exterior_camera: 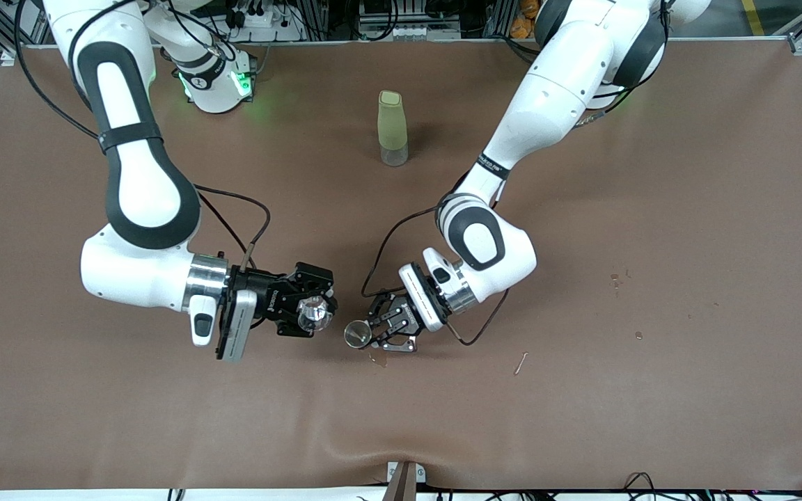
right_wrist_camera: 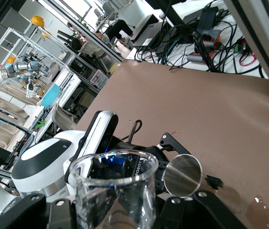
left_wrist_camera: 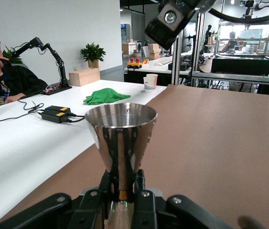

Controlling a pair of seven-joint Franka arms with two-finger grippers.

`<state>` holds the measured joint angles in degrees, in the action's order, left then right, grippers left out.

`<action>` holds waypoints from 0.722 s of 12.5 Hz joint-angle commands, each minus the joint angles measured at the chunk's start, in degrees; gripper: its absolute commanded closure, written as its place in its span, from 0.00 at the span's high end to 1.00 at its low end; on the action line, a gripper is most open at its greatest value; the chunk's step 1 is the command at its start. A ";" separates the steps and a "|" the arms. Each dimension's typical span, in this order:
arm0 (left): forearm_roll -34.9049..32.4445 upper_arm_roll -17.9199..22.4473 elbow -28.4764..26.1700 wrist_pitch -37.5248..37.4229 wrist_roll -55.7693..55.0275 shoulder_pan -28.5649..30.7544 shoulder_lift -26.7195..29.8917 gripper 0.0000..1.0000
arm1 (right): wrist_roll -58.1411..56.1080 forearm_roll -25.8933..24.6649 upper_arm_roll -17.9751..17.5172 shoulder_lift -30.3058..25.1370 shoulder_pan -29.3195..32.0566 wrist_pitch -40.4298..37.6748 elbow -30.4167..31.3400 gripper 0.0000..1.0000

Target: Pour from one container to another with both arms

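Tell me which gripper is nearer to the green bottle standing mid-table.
Left. The left gripper, holding the metal jigger, sits slightly closer to the green bottle than the right gripper, holding the clear glass.

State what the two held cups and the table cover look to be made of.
Cup in the left hand, the jigger: polished metal, mirror reflections. Cup in the right hand, the beaker: clear glass or plastic, see-through. Table cover: matte brown sheet, perhaps paper or vinyl; wrinkles at its edge.
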<state>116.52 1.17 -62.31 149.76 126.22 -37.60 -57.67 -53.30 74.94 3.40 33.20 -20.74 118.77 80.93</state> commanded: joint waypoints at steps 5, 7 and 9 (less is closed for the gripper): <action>3.89 1.46 2.72 1.68 -0.18 -3.01 -1.04 0.00 | 10.31 -4.71 0.47 -1.74 -2.64 1.20 1.16 0.00; 3.98 1.55 2.64 1.68 -0.18 -3.18 -0.86 0.00 | 13.03 -6.64 0.47 -1.74 -2.82 1.02 1.16 0.00; 4.07 1.55 2.64 1.68 -0.18 -3.18 -0.87 0.00 | 15.58 -8.31 0.38 -1.74 -2.90 0.59 1.24 0.00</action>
<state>118.47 1.46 -61.64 150.53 126.22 -39.80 -57.70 -40.99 68.83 3.40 33.20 -23.00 119.52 80.92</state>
